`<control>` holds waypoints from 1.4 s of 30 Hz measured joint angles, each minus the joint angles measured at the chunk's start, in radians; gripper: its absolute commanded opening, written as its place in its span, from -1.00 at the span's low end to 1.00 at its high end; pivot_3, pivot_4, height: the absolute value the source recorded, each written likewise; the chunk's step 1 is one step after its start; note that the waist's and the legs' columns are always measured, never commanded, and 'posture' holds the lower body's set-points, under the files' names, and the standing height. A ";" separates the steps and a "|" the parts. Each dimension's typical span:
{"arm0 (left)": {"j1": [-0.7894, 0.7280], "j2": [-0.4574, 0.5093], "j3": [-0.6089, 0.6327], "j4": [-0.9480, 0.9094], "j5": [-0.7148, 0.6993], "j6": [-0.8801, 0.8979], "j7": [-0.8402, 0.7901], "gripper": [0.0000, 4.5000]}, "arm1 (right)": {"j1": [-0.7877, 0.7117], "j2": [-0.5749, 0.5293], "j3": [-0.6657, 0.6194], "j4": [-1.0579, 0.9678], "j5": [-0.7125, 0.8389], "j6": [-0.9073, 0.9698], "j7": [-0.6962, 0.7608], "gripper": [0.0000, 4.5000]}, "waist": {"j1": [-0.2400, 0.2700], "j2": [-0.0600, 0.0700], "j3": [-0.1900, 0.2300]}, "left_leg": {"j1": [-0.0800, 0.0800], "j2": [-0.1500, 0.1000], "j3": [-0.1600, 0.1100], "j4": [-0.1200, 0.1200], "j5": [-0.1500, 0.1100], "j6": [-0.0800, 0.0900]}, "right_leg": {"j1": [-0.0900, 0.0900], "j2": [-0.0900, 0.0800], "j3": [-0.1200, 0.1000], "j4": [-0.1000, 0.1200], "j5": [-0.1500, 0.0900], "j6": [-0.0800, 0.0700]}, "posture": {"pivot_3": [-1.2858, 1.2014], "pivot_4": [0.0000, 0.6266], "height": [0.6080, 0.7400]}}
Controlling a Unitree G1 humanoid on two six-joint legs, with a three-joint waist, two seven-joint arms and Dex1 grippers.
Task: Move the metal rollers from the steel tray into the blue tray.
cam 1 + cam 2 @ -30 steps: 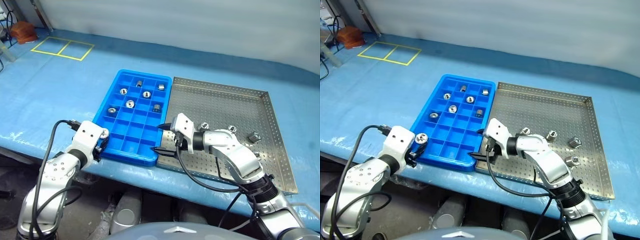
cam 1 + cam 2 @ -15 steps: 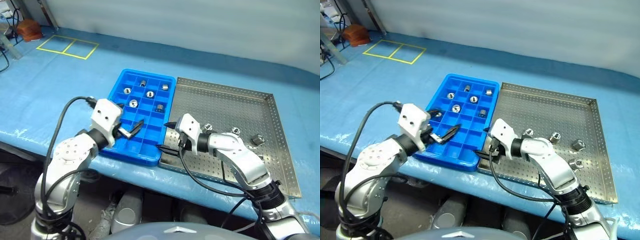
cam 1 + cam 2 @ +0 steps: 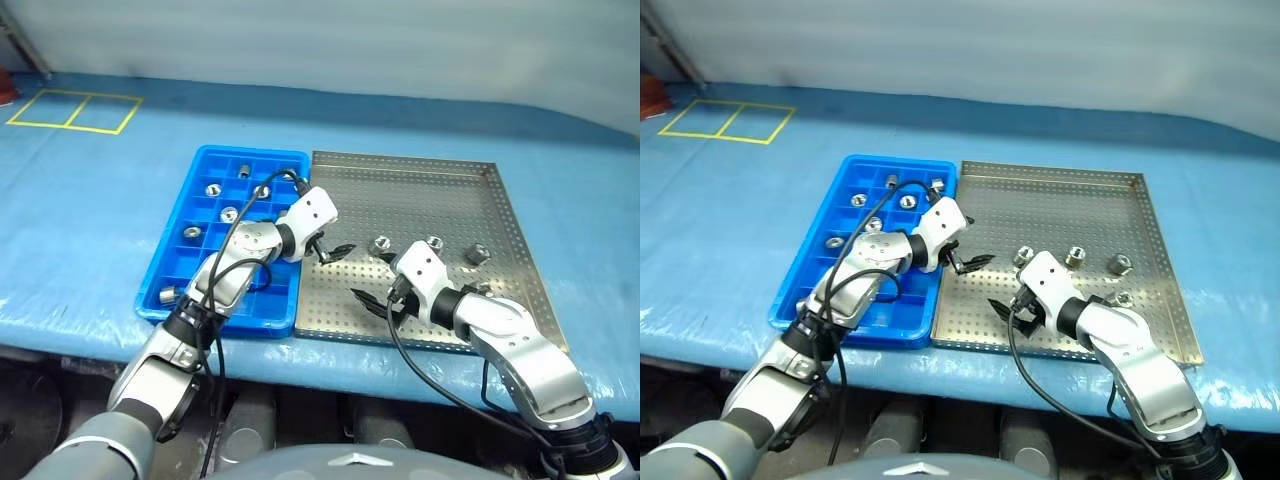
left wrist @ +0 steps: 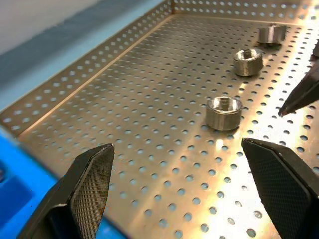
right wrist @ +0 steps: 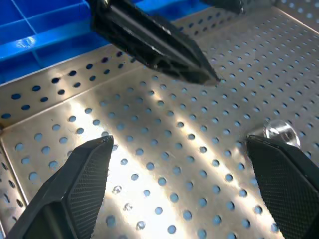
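blue-covered table [image 3: 90, 200] w/ blue tray [image 3: 172, 270] and steel tray [image 3: 420, 180] touching side by side; yellow tape squares [image 3: 72, 110] far left.

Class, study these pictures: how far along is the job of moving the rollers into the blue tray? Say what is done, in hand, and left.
Done: several metal rollers lie in compartments of the blue tray. In hand: nothing is held; the left gripper hangs open over the steel tray beside the nearest roller, and the right gripper is open too. Left: at least three rollers on the steel tray.
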 measured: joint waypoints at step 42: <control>-0.134 -0.212 0.040 0.485 0.134 -0.146 0.036 0.31 | 0.038 0.019 -0.013 -0.028 -0.019 -0.001 -0.062 1.00 | -0.084 0.000 0.000 | 0.002 0.000 0.000 0.001 0.000 0.000 | 0.001 0.001 0.002 0.002 0.004 0.007 | -0.03 -0.52 1.00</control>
